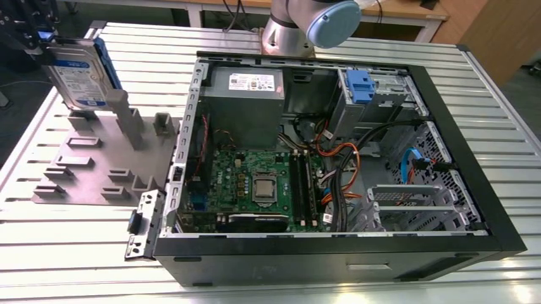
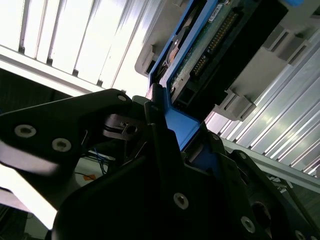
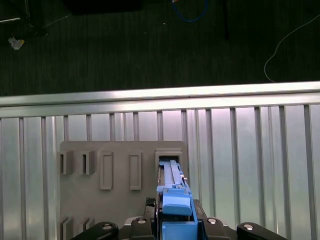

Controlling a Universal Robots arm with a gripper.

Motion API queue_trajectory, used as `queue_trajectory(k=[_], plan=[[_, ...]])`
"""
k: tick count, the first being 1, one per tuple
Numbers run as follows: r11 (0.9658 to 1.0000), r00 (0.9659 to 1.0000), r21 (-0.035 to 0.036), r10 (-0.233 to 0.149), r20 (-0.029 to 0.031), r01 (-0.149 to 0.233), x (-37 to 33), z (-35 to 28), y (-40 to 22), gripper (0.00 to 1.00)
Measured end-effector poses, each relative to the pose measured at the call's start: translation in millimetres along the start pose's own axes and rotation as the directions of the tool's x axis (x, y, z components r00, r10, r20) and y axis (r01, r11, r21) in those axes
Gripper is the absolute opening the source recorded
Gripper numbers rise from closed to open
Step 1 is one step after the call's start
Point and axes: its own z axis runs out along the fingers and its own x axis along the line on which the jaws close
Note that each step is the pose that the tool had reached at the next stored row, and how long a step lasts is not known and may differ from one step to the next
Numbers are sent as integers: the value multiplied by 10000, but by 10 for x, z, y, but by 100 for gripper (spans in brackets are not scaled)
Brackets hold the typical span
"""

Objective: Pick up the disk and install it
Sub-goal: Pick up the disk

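Blue-framed disk (image 1: 76,76) upright between part-open jaws, at grey holder (image 1: 91,172).

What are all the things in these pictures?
disk: one, silver and blue, upright at the holder
holder: one, grey, slotted, beside the case
computer case: one, black, open, on the table
motherboard: one, green, inside the case
power supply: one, grey, inside the case
caged drive: one, blue-tabbed, inside the case
cables: several, orange, black, blue, inside the case
table: one, silver, slatted
robot arm: one, silver, blue-capped, beyond the case
gripper: one, black, gripping the disk
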Motion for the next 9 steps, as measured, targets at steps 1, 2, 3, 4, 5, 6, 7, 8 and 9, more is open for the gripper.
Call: queue_trajectory(k=[1,2,3,4,5,6,7,8,9], plan=[[10000,10000,0,0,-1,0,0,-3,0,36],[10000,10000,-2,0,-1,0,0,-8,0,36],[10000,10000,-2,0,-1,0,0,-13,0,36],[10000,10000,0,0,0,0,1,-18,0,36],[10000,10000,-1,0,-1,0,1,-24,0,36],[10000,10000,0,0,0,0,1,-29,0,36],[10000,10000,0,0,0,0,1,-34,0,36],[10000,10000,0,0,0,0,1,-40,0,36],[10000,10000,0,0,0,0,1,-46,0,36]])
